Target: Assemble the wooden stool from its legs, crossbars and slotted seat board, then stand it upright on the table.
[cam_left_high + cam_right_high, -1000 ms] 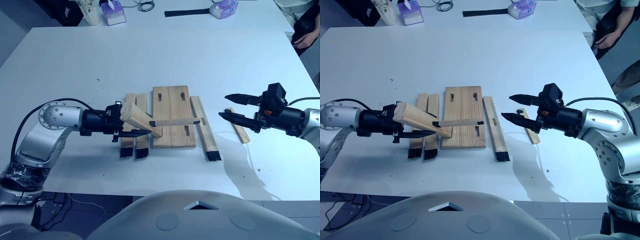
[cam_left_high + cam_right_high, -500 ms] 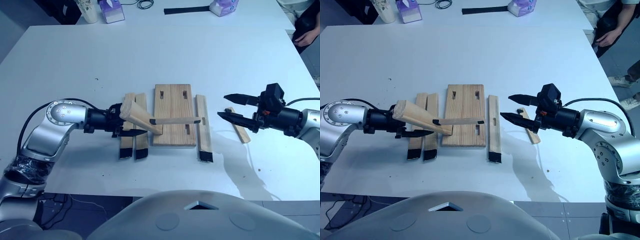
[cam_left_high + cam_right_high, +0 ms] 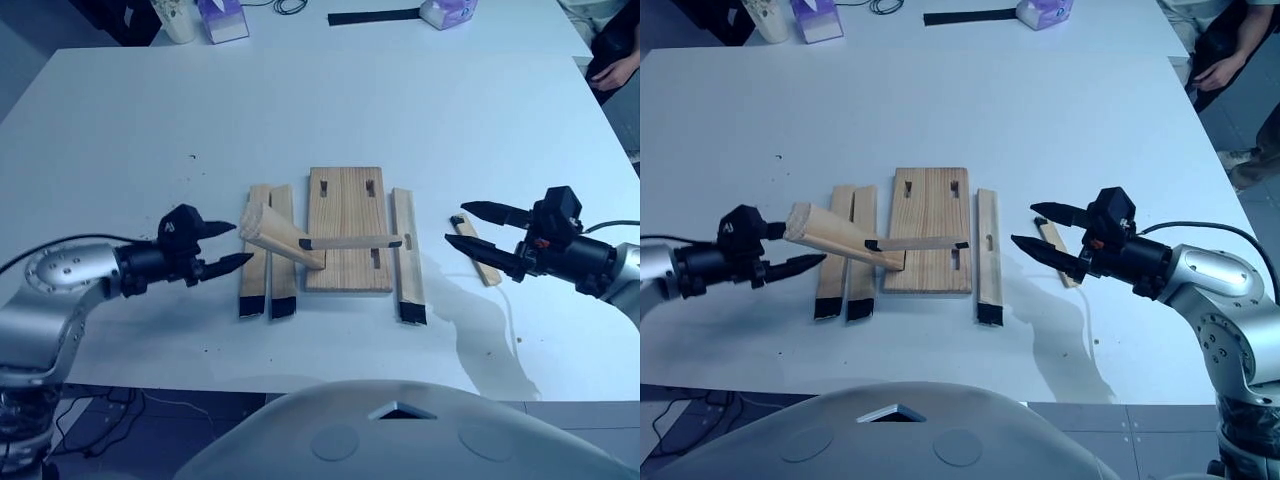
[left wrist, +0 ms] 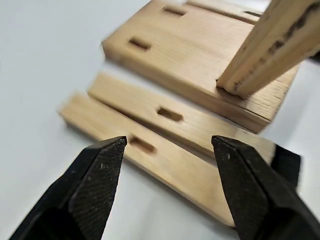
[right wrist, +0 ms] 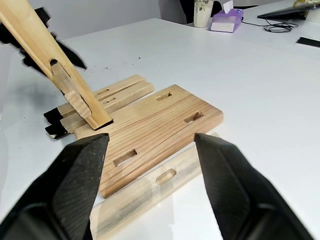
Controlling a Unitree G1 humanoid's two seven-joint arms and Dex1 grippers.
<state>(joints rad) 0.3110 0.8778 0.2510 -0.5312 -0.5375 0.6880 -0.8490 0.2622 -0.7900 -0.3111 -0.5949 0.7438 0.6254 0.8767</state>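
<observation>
1. Head camera, middle of the frame: the flat pale-wood slotted seat board [image 3: 348, 215] lies on the white table [image 3: 400, 120]. A tilted pale wooden leg [image 3: 278, 236] has its low end on the board's lower-left corner and its high end up toward the left. A thin wooden crossbar [image 3: 352, 241] is plugged into its side and runs right across the board. I'd guess the board's slot is what props the leg.
2. Same view: a pair of flat black-tipped wooden legs [image 3: 259, 275] lies just left of the board, and a single flat slotted leg [image 3: 405, 250] lies just right of it. They look staged as spares for later. A short loose wooden stick [image 3: 478, 262] lies further right.
3. The left gripper [image 3: 243, 243], centre-left, is spread open and holds nothing, with its tips just beside the tilted leg's raised end. The right gripper [image 3: 460, 224], centre-right, also gapes open and empty. It points at the crossbar's free end but is clearly apart from it.
4. Left wrist camera: the black fingers [image 4: 97, 172] frame the pair of flat legs, slots facing up. The tilted leg's foot sits in the board's slot beyond them.
5. Right wrist camera: the wide-open fingers [image 5: 75, 175] bracket the single flat leg, but the leftmost flat leg is probably the next piece to pick up, with the left gripper.
</observation>
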